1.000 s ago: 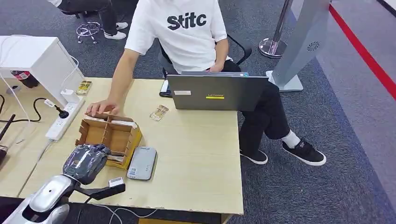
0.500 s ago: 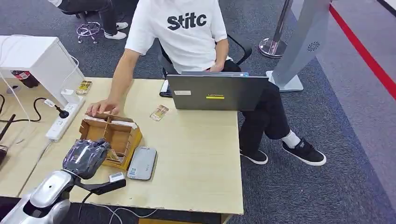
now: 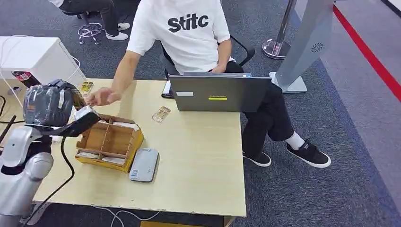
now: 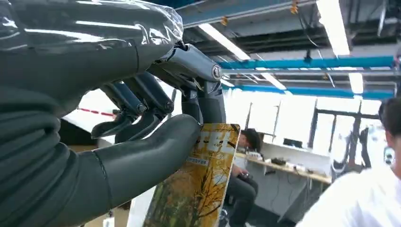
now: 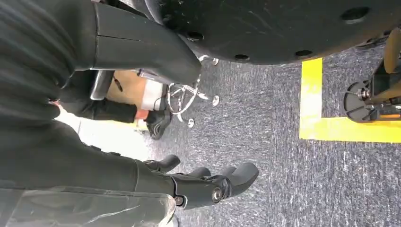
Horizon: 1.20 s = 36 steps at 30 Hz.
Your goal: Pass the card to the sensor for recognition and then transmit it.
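Note:
My left hand (image 3: pixel 47 104) is raised above the table's left side, over the power strip. It pinches a card (image 4: pixel 198 189) printed with yellow autumn trees between thumb (image 4: pixel 142 161) and fingers. The grey flat sensor (image 3: pixel 144 164) lies on the table near the front edge, right of the cardboard compartment box (image 3: pixel 109 141), which holds more cards. A second card (image 3: pixel 161 114) lies loose on the table before the laptop. My right hand (image 5: pixel 208 182) hangs over the carpeted floor, fingers loosely apart and holding nothing.
A person in a white shirt sits behind the table, one hand (image 3: pixel 101 97) hovering past the box. An open laptop (image 3: pixel 220 92) stands at the back. A white power strip (image 3: pixel 61 125) and cables lie on the left. A white cabinet (image 3: pixel 33 56) stands at far left.
My left hand has risen from the box near the front edge, up and to the left, with the card in it. The person's hand has lifted off the box.

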Available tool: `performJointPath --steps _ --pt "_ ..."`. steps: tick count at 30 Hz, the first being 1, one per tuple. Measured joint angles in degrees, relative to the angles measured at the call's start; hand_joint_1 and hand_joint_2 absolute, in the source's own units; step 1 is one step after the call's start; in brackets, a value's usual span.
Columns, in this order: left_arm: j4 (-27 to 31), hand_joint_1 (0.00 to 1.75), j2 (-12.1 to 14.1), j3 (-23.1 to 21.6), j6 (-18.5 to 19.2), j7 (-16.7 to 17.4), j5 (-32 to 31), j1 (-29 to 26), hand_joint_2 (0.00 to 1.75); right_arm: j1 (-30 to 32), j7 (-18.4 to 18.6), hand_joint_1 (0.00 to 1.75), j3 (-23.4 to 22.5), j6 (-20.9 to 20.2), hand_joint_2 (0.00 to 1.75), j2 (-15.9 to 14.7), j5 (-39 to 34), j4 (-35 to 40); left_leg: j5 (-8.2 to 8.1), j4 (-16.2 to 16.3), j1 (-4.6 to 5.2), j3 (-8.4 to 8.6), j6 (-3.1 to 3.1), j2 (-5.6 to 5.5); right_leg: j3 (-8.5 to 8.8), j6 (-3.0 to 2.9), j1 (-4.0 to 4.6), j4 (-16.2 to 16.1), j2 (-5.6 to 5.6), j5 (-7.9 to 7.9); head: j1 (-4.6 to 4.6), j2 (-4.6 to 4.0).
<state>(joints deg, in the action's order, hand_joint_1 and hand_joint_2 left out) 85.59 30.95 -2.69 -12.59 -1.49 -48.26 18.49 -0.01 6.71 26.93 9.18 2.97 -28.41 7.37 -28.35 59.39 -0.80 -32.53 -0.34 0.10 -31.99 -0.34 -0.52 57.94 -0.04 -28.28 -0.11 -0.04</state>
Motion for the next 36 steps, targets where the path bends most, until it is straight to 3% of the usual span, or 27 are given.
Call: performJointPath --steps 6,14,15,16,25,27,31,33,35,36 --pt "-4.6 1.75 -0.7 0.2 -0.3 0.6 0.8 3.8 1.75 -0.3 0.3 0.00 0.8 -0.2 1.75 -0.1 0.2 0.0 0.00 0.0 0.00 -0.01 0.00 0.07 -0.01 0.00 0.00 0.0 0.08 0.00 -0.02 0.00" --pt "-7.5 1.75 -1.0 0.2 -1.2 0.5 0.8 4.3 1.75 -0.3 0.4 0.00 1.6 -0.2 1.75 -0.2 0.0 0.0 0.00 0.0 0.00 -0.01 0.00 0.07 -0.03 0.00 0.00 0.0 0.08 0.00 -0.02 0.00" --pt "-7.7 1.57 -1.0 0.2 -1.2 0.5 0.8 4.3 1.75 -0.4 0.4 0.00 1.6 -0.2 1.75 -0.2 0.0 0.0 0.00 0.0 0.00 -0.01 0.00 0.07 -0.03 0.00 0.00 0.0 0.08 0.00 0.00 0.00" --pt "-7.9 0.00 -1.0 0.2 -1.2 0.5 0.8 4.3 1.75 -0.4 0.4 0.00 1.7 -0.2 1.75 -0.2 0.0 0.0 0.00 0.0 0.00 -0.01 0.00 0.07 -0.03 0.00 0.00 0.0 0.08 0.00 -0.02 0.00" --pt "-8.8 0.00 -1.5 0.2 -2.6 0.4 1.5 4.3 1.75 -0.4 1.0 0.00 1.8 -0.3 1.75 -0.2 -0.4 0.0 0.00 0.0 0.01 -0.03 0.00 0.07 -0.03 0.00 0.00 0.0 0.08 0.00 0.00 0.00" --pt "-8.6 0.00 -1.9 0.5 -7.4 -2.8 3.1 3.4 1.75 -0.5 1.0 0.00 1.8 -0.2 1.75 -0.2 -0.4 0.0 0.00 0.0 0.01 -0.03 0.00 0.09 -0.03 0.00 -0.01 0.0 0.10 0.00 -0.02 0.02" --pt "-3.8 0.00 -5.8 3.6 -22.6 -16.1 10.3 -1.4 1.75 -0.4 0.8 0.00 2.0 0.0 1.75 -0.2 -0.6 0.0 -0.03 0.0 0.06 -0.03 0.02 0.11 -0.04 0.01 -0.02 0.0 0.13 -0.01 -0.02 0.02" --pt "0.9 0.00 -9.7 5.7 -25.8 -25.1 16.5 -5.2 1.75 -0.5 0.5 0.00 2.0 0.6 1.75 -0.2 -1.3 0.0 -0.05 0.0 0.07 -0.05 0.03 0.12 -0.04 0.01 -0.05 -0.1 0.15 -0.01 -0.02 0.00" --pt "8.8 0.00 -15.7 8.5 -26.6 -35.1 24.6 -9.9 1.75 -0.4 0.4 0.00 2.0 1.4 1.75 0.0 -2.1 0.0 -0.10 0.0 0.11 -0.06 0.09 0.20 -0.03 0.03 -0.09 -0.1 0.22 -0.02 0.00 0.00" --pt "13.5 0.00 -18.6 9.7 -26.6 -37.2 27.4 -12.9 1.75 -0.4 0.4 0.00 2.0 2.1 1.75 0.2 -2.8 0.0 -0.14 0.0 0.11 -0.06 0.12 0.32 -0.05 0.04 -0.09 -0.1 0.33 -0.03 0.04 0.02"
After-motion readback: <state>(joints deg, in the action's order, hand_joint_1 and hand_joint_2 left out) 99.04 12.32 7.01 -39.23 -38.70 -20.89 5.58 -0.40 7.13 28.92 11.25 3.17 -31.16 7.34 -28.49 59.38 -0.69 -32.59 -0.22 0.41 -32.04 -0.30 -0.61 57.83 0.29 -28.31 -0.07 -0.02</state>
